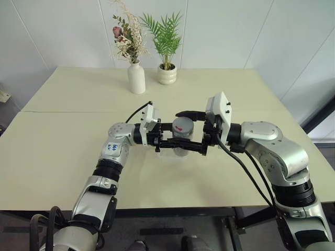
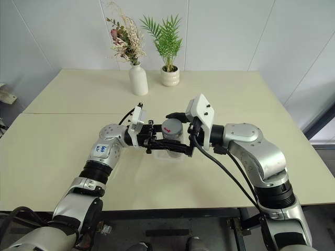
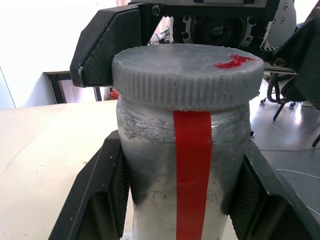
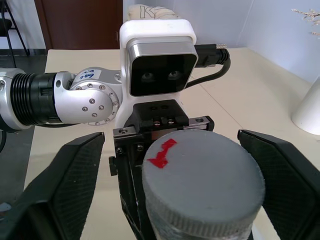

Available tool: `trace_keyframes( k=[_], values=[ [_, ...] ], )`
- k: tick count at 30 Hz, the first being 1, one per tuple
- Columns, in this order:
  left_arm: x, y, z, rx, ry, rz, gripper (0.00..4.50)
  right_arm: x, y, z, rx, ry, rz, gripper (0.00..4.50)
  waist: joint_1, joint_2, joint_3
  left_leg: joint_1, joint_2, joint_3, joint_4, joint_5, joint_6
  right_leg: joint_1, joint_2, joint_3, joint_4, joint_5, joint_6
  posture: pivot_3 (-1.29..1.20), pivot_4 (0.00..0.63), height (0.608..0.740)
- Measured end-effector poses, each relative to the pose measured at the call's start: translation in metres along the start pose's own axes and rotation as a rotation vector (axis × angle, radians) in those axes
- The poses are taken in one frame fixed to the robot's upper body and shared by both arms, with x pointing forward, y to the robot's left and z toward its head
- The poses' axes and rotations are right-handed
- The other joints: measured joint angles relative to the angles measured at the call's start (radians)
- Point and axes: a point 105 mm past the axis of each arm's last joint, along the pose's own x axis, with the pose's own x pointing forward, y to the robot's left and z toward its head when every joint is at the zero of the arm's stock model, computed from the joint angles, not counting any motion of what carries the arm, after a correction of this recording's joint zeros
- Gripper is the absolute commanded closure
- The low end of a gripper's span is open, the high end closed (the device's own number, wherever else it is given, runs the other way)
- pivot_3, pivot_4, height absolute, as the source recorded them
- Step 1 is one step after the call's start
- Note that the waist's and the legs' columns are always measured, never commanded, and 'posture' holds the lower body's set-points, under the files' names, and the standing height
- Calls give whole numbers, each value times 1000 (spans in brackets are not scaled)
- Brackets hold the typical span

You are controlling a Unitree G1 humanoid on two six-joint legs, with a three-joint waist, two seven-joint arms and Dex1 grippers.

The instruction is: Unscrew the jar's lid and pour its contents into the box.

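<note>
The jar (image 3: 190, 165) looks small, stiff and light, so I judge it will not bend or break under a firm grip. Its grey wall looks smooth and could slip if the hold is weak. The lid (image 4: 202, 190) has fine ribs around its edge, and this ribbed rim is the best place to take hold for turning; the flat top with its red mark gives nothing to grip. The body is better held low, under the lid, so that the rim is free.

The left hand (image 1: 170, 144) is closed on the jar's body: its two black fingers (image 3: 107, 195) press the wall on both sides, below the lid, with the red stripe facing the wrist camera. It holds the jar upright above the tabletop (image 1: 63, 157), in front of the robot.

The right hand (image 4: 165, 185) stands wide open and holds nothing. Its fingers are on either side of the lid, at the height of the rim, with a clear gap on the near side only, so they are not gripping it. The lid sits fully on the jar.
</note>
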Motion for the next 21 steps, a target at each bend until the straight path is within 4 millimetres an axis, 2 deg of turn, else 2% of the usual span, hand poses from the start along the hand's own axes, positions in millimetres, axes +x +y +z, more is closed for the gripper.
trace_keyframes(
  k=[12,21],
  values=[
    [0,-1,0,15,7,-13,2352,4,-10,14,-66,-5,-19,17,0,0,0,0,0,0,0,0,0,0,0,0,0,0,0,0,150,740],
    [1,-2,0,23,2,-13,2352,10,-8,9,-50,2,-9,17,0,0,0,0,0,0,0,0,0,0,0,0,1,0,0,0,150,740]
  ],
)
